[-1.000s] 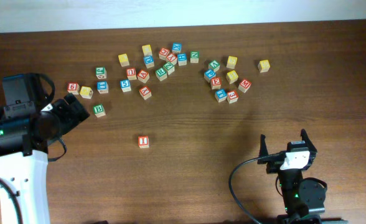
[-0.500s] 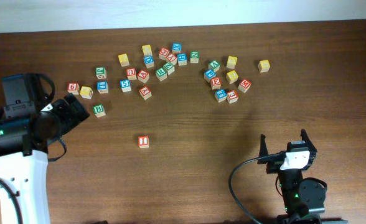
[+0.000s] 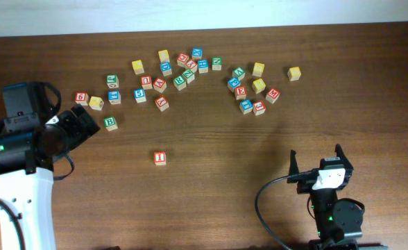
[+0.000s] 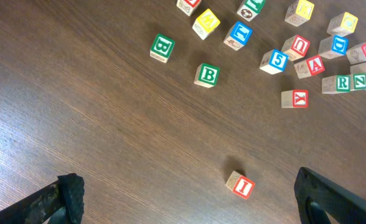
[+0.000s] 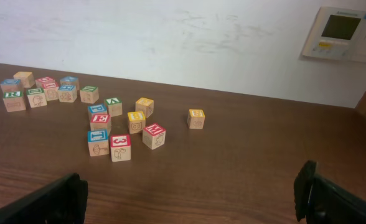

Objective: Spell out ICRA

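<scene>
Red-faced wooden I cube point(image 3: 160, 157) sits alone on the brown wooden table point(image 3: 218, 180) in the overhead view, at 6 o'clock of the scattered letter cubes point(image 3: 197, 53). Among them the red-faced wooden A cube point(image 3: 159, 85) and green-faced wooden R cube point(image 3: 180, 82) lie near each other. Your left gripper point(image 3: 86, 123) hovers at 10 o'clock of the I, and your right gripper point(image 3: 316, 154) sits well apart at 3 o'clock. The yellow C cannot be told from the other yellow cubes.

Left wrist view: your jaws stand wide apart, gripping nothing. The I point(image 4: 239, 185) lies on the table between the fingers point(image 4: 68, 194), with the A point(image 4: 314, 65) and R point(image 4: 341, 82) toward 1 o'clock.

Right wrist view: your right jaws likewise gape with nothing in them, fingers point(image 5: 55, 200) low at the frame corners and scattered letter cubes point(image 5: 154, 135) at 11 o'clock.
</scene>
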`<action>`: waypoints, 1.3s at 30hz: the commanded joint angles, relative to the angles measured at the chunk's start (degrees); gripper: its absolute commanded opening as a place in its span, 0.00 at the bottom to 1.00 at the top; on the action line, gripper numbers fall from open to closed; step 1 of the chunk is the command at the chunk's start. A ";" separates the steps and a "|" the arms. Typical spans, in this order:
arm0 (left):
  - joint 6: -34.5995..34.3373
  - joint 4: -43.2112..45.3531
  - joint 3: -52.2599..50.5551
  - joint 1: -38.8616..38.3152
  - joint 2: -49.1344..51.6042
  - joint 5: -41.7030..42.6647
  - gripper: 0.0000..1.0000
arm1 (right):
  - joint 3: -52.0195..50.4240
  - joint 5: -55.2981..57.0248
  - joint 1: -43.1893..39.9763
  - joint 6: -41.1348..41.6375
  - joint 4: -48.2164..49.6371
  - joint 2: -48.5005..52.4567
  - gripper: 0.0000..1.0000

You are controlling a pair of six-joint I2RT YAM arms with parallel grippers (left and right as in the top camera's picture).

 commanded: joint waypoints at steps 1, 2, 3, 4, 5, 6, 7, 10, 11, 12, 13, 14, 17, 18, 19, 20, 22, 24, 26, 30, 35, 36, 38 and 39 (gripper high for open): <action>-0.70 -0.07 -0.50 0.35 0.31 -0.57 0.99 | -0.28 -0.13 -0.37 0.24 -0.46 -0.17 0.98; -0.72 -0.07 -0.50 0.35 0.31 -0.57 0.99 | -0.28 -0.13 -0.37 0.24 -0.46 -0.17 0.98; -0.72 -0.07 -0.50 0.35 0.31 -0.57 0.99 | -0.28 -0.13 -0.37 0.24 -0.46 -0.17 0.98; -0.72 -0.07 -0.50 0.35 0.31 -0.57 0.99 | -0.28 -0.13 -0.37 0.24 -0.46 -0.17 0.98; -0.72 -0.07 -0.50 0.35 0.31 -0.57 0.99 | -0.28 -0.11 -0.37 0.24 -0.46 -0.17 0.98; -0.72 -0.07 -0.50 0.35 0.31 -0.57 0.99 | -0.28 -0.13 -0.37 0.24 -0.46 -0.17 0.98; -0.72 -0.07 -0.50 0.35 0.31 -0.57 0.99 | -0.28 -0.11 -0.37 0.24 -0.46 -0.17 0.98; -0.70 -0.07 -0.50 0.35 0.31 -0.57 0.99 | -0.28 -0.13 -0.37 0.24 -0.46 -0.17 0.98; -0.70 -0.07 -0.50 0.35 0.31 -0.57 0.99 | -0.28 -0.13 -0.37 0.24 -0.46 -0.17 0.98; -0.70 -0.07 -0.50 0.35 0.31 -0.57 0.99 | -0.28 -0.11 -0.37 0.24 -0.46 -0.17 0.98; -0.70 -0.07 -0.50 0.35 0.31 -0.57 0.99 | -0.28 -0.13 -0.37 0.24 -0.46 -0.17 0.98; -0.72 -0.07 -0.50 0.35 0.31 -0.59 0.99 | -0.28 -0.11 -0.37 0.24 -0.46 -0.17 0.98; -0.70 -0.07 -0.50 0.35 0.31 -0.59 0.99 | -0.28 -0.13 -0.37 0.24 -0.46 -0.17 0.98; -0.70 -0.07 -0.50 0.35 0.31 -0.57 0.99 | -0.28 -0.13 -0.37 0.24 -0.46 -0.17 0.98; -0.70 -0.07 -0.50 0.35 0.31 -0.57 0.99 | -0.28 -0.13 -0.37 0.24 -0.46 -0.17 0.98; -0.70 -0.07 -0.50 0.35 0.31 -0.57 0.99 | -0.28 -0.13 -0.37 0.24 -0.46 -0.17 0.98; -0.70 -0.07 -0.50 0.35 0.31 -0.57 0.99 | -0.28 -0.13 -0.37 0.24 -0.46 -0.17 0.98; -0.72 -0.07 -0.50 0.35 0.31 -0.57 0.99 | -0.28 -0.13 -0.37 0.24 -0.46 -0.17 0.99; -0.70 -0.07 -0.50 0.35 0.31 -0.57 0.99 | -0.28 -0.13 -0.37 0.24 -0.46 -0.17 0.98; -0.70 -0.07 -0.50 0.35 0.31 -0.57 0.99 | -0.28 -0.11 -0.37 0.24 -0.46 -0.17 0.98; -0.70 -0.07 -0.50 0.35 0.31 -0.57 0.99 | -0.28 0.63 -0.37 0.46 -0.07 -0.17 0.98; -0.70 -0.07 -0.50 0.35 0.31 -0.57 0.99 | -0.28 -0.61 -0.37 0.46 -0.52 -0.17 0.98; -0.70 -0.07 -0.50 0.35 0.31 -0.57 0.99 | -0.28 -1.31 -0.37 0.46 -0.52 -0.17 0.98; -0.70 -0.07 -0.50 0.35 0.31 -0.57 0.99 | -0.28 -1.62 -0.37 0.50 -0.52 -0.17 0.98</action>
